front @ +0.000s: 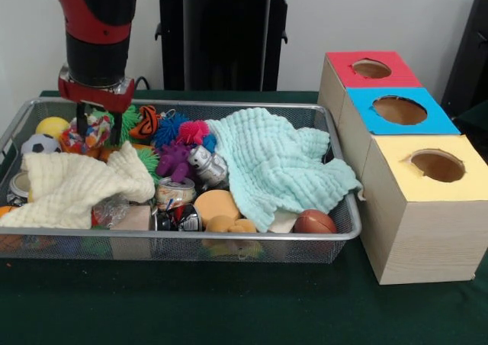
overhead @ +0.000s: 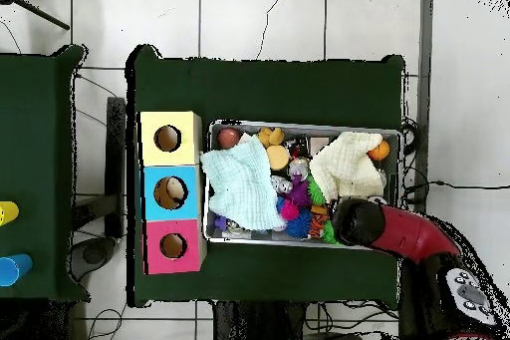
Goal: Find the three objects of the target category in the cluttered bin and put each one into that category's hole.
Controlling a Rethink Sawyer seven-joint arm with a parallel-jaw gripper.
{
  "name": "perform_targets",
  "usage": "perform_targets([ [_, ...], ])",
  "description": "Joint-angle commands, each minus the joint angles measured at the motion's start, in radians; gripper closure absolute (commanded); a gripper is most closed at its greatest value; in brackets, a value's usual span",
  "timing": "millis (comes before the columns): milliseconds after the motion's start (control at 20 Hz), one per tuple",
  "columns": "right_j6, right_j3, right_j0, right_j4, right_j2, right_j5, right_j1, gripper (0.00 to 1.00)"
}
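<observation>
The wire mesh bin (front: 229, 236) stands on the green table, full of toys and cloths; it also shows in the overhead view (overhead: 299, 125). A soft ball of many small coloured patches (front: 93, 134) lies at the bin's far left corner. My gripper (front: 98, 124) is down over it, open, with one finger (front: 80, 119) on each side of the ball. In the overhead view the arm (overhead: 359, 222) hides the gripper and the ball. The round hole (front: 437, 165) in the yellow-topped wooden box is nearest the camera, right of the bin; it also shows in the overhead view (overhead: 167, 138).
A mint cloth (front: 274, 162) and a cream cloth (front: 76, 185) cover much of the bin. Around the gripper lie a yellow ball (front: 52, 126), a small soccer ball (front: 40, 144) and a spiky green ball (front: 131, 116). Blue-topped (front: 400, 110) and red-topped (front: 371, 69) boxes stand behind the yellow one.
</observation>
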Motion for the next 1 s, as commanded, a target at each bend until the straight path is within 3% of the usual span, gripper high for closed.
perform_targets([
  [50,0.297,0.012,0.018,0.089,-0.055,-0.016,0.085,0.0],
  [200,0.31,-0.012,0.029,0.119,-0.106,0.027,0.126,0.0],
  [400,0.296,-0.076,0.05,0.125,-0.159,-0.031,0.183,0.0],
  [450,0.279,-0.077,0.05,0.147,-0.166,-0.03,0.187,1.0],
  [700,0.27,-0.077,0.063,0.152,-0.185,-0.042,0.173,1.0],
  [900,0.3,-0.031,0.127,0.188,-0.212,-0.052,0.1,1.0],
  [1000,0.288,-0.01,0.151,0.202,-0.219,-0.011,0.039,1.0],
])
